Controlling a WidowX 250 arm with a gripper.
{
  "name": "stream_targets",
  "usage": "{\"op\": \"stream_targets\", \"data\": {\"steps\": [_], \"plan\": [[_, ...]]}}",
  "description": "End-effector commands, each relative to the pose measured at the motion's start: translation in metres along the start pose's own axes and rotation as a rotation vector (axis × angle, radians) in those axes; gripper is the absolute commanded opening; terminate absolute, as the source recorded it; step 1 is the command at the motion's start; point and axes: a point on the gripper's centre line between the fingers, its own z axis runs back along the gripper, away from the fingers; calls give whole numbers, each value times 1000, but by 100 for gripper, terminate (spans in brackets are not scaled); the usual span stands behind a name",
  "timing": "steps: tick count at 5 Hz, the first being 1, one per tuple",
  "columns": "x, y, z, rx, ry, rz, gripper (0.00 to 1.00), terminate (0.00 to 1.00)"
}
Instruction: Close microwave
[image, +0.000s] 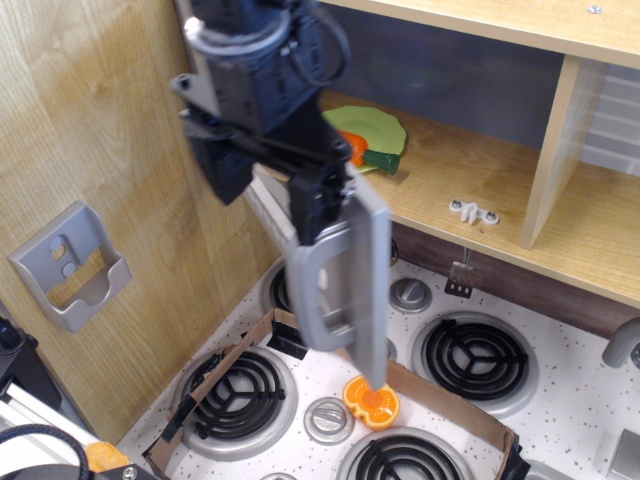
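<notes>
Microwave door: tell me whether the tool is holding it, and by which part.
It is not holding it. The tool is pressed against the microwave door just above its silver loop handle, but it merely pushes the door.

The grey plastic microwave door with its silver loop handle hangs half-swung over the speckled white stovetop, blocking the middle of the view. The dark robot gripper presses close at the door's 11 o'clock. At 2 o'clock of the door the wooden shelf lies open, save a green plate with an orange carrot and a small white fitting. At 6 o'clock an orange round toy sits just under the door's lower corner, inside a brown cardboard frame.
</notes>
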Motion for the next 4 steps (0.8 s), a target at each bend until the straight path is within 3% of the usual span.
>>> {"op": "stream_targets", "data": {"steps": [1,3,4], "plan": [[27,-15,-1,-18,-11,-16,100,0],[63,-30,-1,-33,15,-46,100,0],[74,-37,1,-15,0,-58,100,0]]}}
